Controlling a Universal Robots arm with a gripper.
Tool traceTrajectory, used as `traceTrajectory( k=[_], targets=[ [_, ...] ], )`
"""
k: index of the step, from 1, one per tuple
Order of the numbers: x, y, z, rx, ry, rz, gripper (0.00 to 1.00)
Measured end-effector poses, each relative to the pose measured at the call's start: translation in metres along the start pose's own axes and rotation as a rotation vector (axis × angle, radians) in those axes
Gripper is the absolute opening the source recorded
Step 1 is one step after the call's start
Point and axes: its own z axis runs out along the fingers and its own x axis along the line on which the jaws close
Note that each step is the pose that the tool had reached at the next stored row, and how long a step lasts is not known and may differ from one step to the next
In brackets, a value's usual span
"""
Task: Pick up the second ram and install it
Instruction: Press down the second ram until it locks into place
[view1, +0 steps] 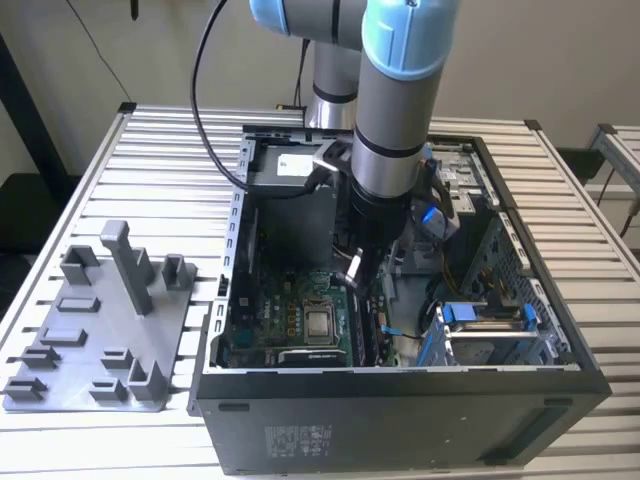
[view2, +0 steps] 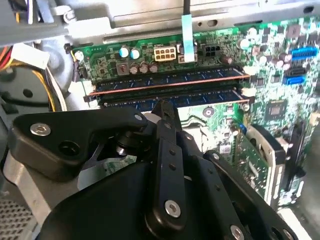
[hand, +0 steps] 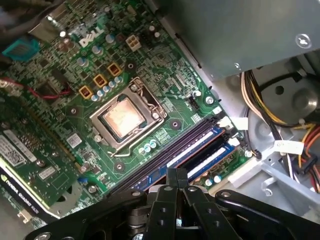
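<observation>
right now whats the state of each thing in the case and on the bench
gripper: fingers shut together, tips down at the memory slots
second ram: lying in its slot beside the other stick
first ram: seated in the neighbouring slot
processor socket: no cooler on it, chip lid bare
computer case: lying on its side, side panel off
grey holder tray: nothing in its holders

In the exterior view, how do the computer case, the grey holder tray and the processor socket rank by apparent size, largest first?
1. computer case
2. grey holder tray
3. processor socket

The socket lies deeper inside, yet it is clearly the smallest.
</observation>
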Motion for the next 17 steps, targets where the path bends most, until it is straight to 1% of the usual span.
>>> traceTrajectory(
  k=[7,13,17],
  targets=[
    [0.0000,0.0000,0.0003,-0.0045,-0.0023,-0.127,0.11],
    [0.0001,0.0001,0.0010,-0.0079,-0.0039,-0.223,0.11],
    [0.0002,0.0002,0.0017,-0.0104,-0.0051,-0.295,0.11]
  ],
)
